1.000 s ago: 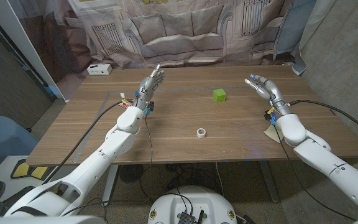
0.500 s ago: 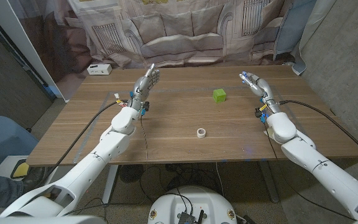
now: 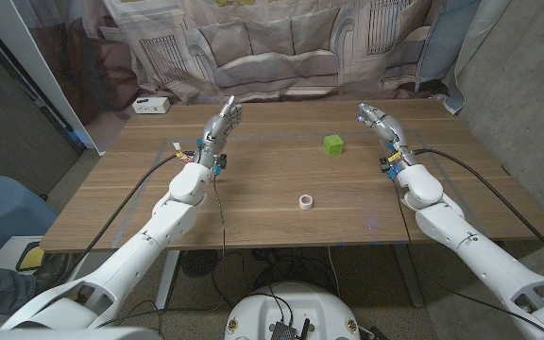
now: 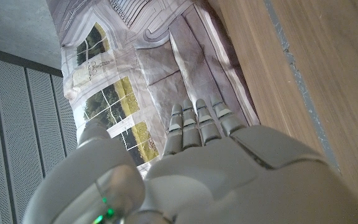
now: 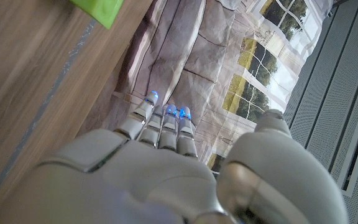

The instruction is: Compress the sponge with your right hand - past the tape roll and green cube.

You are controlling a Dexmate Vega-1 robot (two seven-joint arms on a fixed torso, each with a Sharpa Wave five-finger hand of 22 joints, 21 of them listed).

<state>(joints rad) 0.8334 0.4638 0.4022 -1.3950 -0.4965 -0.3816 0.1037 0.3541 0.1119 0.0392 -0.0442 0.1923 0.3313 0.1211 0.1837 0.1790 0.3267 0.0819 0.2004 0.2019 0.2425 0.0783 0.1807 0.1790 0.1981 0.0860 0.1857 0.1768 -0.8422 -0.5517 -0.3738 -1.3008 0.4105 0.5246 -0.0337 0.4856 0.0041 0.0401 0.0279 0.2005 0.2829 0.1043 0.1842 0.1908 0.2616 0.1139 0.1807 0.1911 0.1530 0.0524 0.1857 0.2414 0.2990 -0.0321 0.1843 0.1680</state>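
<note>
Notably, I cannot make out the sponge on the table [image 3: 253, 203]. My right hand [image 3: 382, 125], fingers extended and empty, hovers right of the green cube [image 3: 333, 144]; the tape roll [image 3: 305, 201] lies nearer. Reaching blind risks compressing nothing.

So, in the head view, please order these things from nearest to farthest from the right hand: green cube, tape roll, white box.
Measured from the right hand:
1. Green cube, just toward the table's middle from the hand.
2. Tape roll, closer to the robot, near the table's centre.
3. White box, at the far left corner.
</note>
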